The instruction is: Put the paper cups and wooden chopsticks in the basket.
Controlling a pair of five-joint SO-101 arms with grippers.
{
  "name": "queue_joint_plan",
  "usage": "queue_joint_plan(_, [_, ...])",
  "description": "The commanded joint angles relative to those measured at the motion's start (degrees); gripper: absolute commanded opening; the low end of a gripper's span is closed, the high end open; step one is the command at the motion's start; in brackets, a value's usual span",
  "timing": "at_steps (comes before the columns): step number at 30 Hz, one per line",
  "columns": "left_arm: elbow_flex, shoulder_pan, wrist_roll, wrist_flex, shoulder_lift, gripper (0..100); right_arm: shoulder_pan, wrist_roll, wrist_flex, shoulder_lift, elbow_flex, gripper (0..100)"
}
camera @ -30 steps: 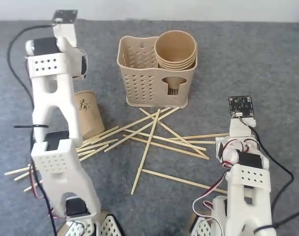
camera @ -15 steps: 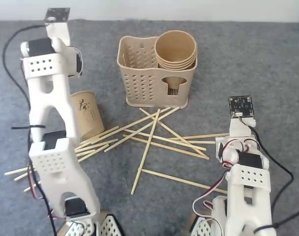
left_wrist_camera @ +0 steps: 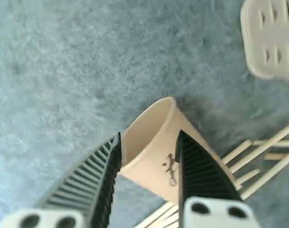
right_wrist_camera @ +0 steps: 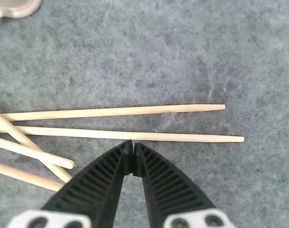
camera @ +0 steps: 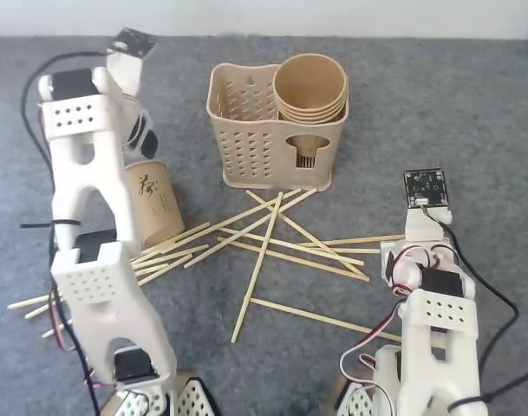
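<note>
- One cup (camera: 157, 201) (left_wrist_camera: 151, 161) lies on its side on the grey bench (camera: 472, 113), left of the basket (camera: 255, 143), with its base toward the sticks.
- The left gripper (left_wrist_camera: 149, 137) hangs over this cup. Its fingers (left_wrist_camera: 101, 175) are partly open, one at the cup's open mouth and the other over its side wall; whether they touch it I cannot tell.
- A stack of cups (camera: 309, 85) stands upright in the right part of the basket.
- Chopsticks (camera: 257, 266) lie scattered and crossed on the bench in front of the basket, some reaching under the left arm (camera: 90, 173).
- The right gripper (right_wrist_camera: 131, 145) is low over the bench, its fingers pressed together on nothing, tips just beside one chopstick (right_wrist_camera: 182, 137) and another lying close beyond it.
</note>
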Motion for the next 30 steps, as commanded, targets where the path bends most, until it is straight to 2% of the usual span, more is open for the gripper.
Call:
queue_joint_plan(1, [0.13, -0.44, -9.93, 1.85, 1.14, 18, 0.48, 1.05, -0.57, -1.71, -0.53, 0.8])
queue_joint_plan(3, [-1.01, -0.70, -12.75, 1.67, 3.78, 18, 0.48, 1.05, -0.48, -1.71, -0.53, 0.8])
queue_joint_plan(10, [-6.37, -1.67, -15.82, 1.93, 12.13, 18, 0.48, 1.05, -0.66, -1.71, -0.44, 0.8])
queue_joint_plan(13, [-6.20, -1.85, -16.88, 2.02, 12.31, 13, 0.48, 1.05, -0.84, -1.71, -0.44, 0.8])
queue_joint_plan(18, [-6.20, -1.67, -16.97, 2.02, 12.31, 1, 0.48, 1.05, -0.92, -1.71, -0.44, 0.8])
queue_joint_plan(23, [-6.20, -2.73, -16.53, 2.11, 12.22, 1, 0.57, 1.58, -0.92, -1.71, -0.44, 0.8])
queue_joint_plan(30, [-4.35, -3.96, -11.78, 2.11, 8.70, 1, 0.48, 2.02, -0.92, -1.71, -0.44, 0.8])
